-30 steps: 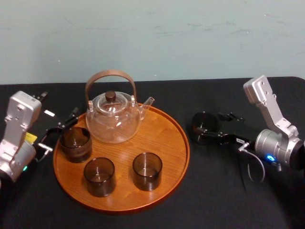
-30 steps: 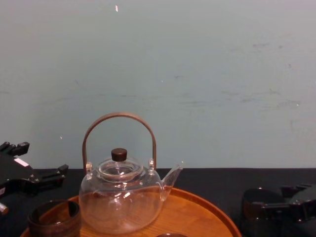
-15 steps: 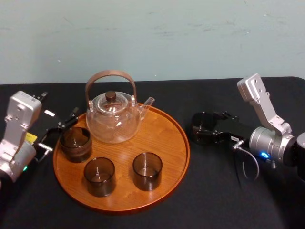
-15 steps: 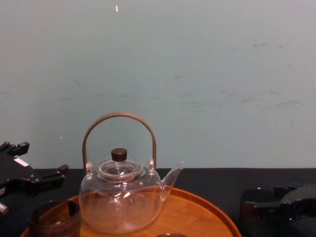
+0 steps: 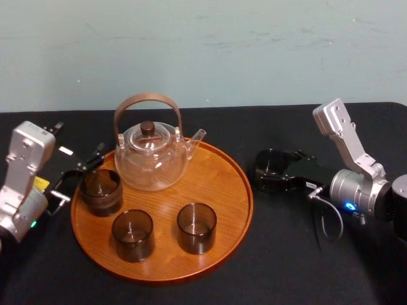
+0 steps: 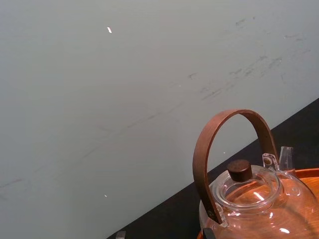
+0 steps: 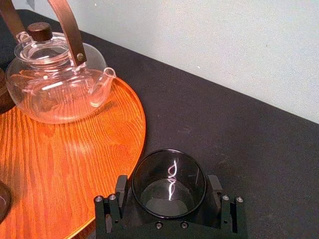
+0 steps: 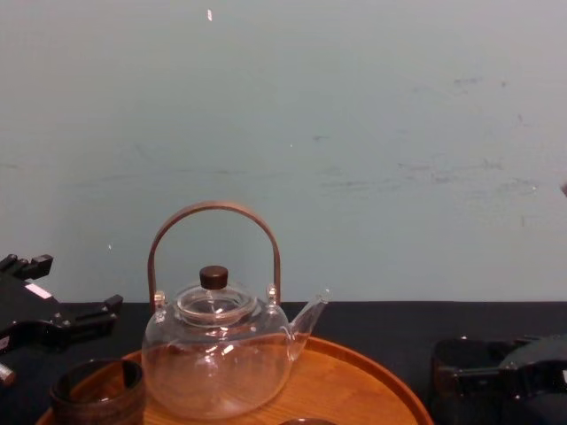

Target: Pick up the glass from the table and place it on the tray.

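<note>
Black tabletop (image 5: pixel 273 267) carries the tray (image 5: pixel 222 190). Just right of it stands the glass (image 7: pixel 169 172), straddled by the right end effector (image 7: pixel 168 185), which is spread wide, ready to clamp both walls. Left end effector (image 5: pixel 79 175) idles, open, left of the tray.

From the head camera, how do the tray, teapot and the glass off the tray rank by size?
1. Tray, largest.
2. Teapot.
3. Glass on the table, between the right gripper's fingers, smallest.
Left gripper sits beside the tray.
</note>
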